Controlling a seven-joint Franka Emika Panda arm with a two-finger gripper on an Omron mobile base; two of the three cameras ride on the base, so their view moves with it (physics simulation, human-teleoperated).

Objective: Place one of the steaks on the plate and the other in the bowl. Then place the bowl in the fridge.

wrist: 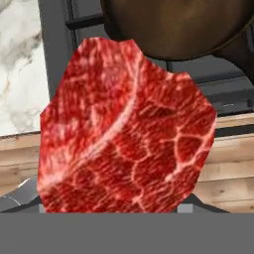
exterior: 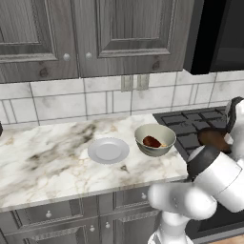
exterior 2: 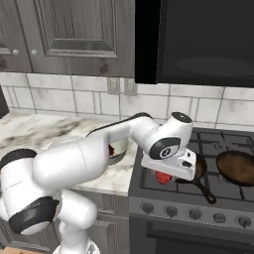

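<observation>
**Red steak at the gripper over the stove; brown steak in the bowl; plate bare**

The arm reached to the right, over the front left part of the stove [exterior 2: 198, 198]. In the right base view the gripper [exterior 2: 165, 177] hung beneath the white hand block, and the red steak [exterior 2: 163, 177] showed as a bright red lump directly under that block, above the stove grates. Its fingers were hidden behind the hand block and the meat.

In the hand view the red steak [wrist: 126, 129] sat right in front of the camera, marbled and close, covering the place where the finger tips stand. The tips themselves could not be seen. The jaws stood wide, about the width of the meat; the steak lay between them and looked to be held, though actual contact of pads on meat could not be made out.

Behind the steak in the hand view lay the inside of a dark frying pan [wrist: 173, 25], stove grates, and a strip of marble counter [wrist: 20, 64] at the left.

In the left base view the bowl [exterior: 155, 139] stood on the counter [exterior: 43, 162] just beside the stove edge, with the brown steak [exterior: 152, 141] lying inside it. The plate [exterior: 108, 150] lay flat just left of the bowl, near but apart, with nothing on it. A second frying pan [exterior 2: 238, 167] rested to the right of the first.
</observation>
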